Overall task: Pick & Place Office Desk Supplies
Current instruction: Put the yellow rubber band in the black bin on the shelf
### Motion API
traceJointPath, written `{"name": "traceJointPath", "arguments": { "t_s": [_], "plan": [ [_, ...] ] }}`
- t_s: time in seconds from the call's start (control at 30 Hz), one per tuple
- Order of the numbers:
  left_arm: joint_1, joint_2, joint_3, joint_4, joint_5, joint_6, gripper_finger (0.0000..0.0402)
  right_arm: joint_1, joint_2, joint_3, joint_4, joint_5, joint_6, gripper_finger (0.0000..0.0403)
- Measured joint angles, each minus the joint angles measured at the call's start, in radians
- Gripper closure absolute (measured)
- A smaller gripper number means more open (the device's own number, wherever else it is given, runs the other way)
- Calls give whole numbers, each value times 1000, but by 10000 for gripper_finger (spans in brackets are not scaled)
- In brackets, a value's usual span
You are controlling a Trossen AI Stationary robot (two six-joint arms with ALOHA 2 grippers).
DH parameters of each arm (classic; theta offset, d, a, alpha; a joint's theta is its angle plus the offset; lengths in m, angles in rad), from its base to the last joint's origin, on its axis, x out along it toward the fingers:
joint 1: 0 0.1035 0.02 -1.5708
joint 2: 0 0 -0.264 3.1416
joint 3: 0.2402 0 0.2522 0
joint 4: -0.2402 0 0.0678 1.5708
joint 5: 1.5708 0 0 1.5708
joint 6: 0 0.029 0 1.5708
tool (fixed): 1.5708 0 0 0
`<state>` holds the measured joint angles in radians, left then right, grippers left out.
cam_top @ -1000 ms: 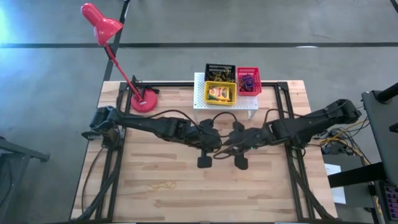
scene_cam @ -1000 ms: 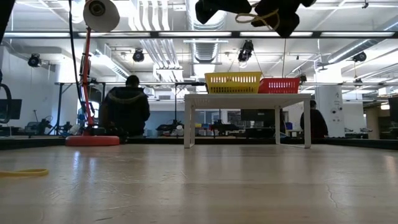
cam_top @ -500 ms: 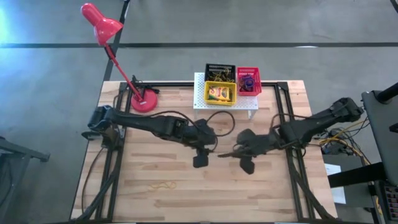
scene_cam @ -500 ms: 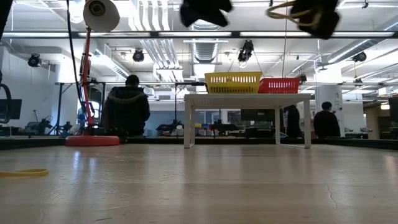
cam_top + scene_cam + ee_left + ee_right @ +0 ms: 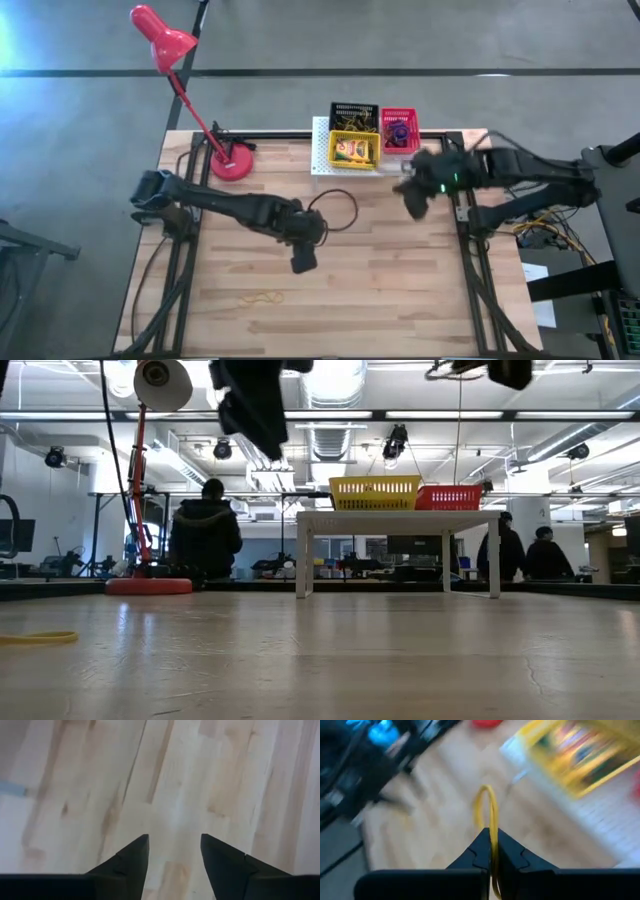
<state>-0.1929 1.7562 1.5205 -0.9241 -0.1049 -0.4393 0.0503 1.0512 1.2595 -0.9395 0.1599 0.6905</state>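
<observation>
The right gripper (image 5: 491, 851) has its fingers pinched tight on a thin yellow rubber band (image 5: 489, 815), whose loop stands up past the fingertips. In the high view that gripper (image 5: 412, 200) hangs right of centre, just below the white perforated stand (image 5: 322, 160) carrying the yellow tray (image 5: 355, 150), red tray (image 5: 400, 130) and black tray (image 5: 354, 112). The left gripper (image 5: 172, 855) is spread open, empty, above bare table (image 5: 170, 780), near the frame's middle. Another rubber band (image 5: 262, 297) lies lower left.

Red desk lamp (image 5: 170, 55) at table's (image 5: 330, 310) back-left corner, beside white perforated stand (image 5: 325, 160).
</observation>
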Motion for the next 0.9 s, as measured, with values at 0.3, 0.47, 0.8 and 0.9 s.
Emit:
{"name": "traceJointPath", "arguments": {
  "t_s": [0.3, 0.47, 0.8, 0.9],
  "plan": [
    [-75, -279, -334, 312, -40, -219, 231, -488, 188, 156, 38, -120, -281, 394],
    [-89, -464, -537, 481, -46, -364, 232, -663, 386, 230, 119, -234, -407, 394],
    [-90, -708, -761, 530, -96, -554, 232, -751, 773, 510, 109, -249, -569, 394],
    [-90, -733, -776, 528, -98, -557, 232, -750, 851, 609, 66, -251, -593, 383]
  ]
}}
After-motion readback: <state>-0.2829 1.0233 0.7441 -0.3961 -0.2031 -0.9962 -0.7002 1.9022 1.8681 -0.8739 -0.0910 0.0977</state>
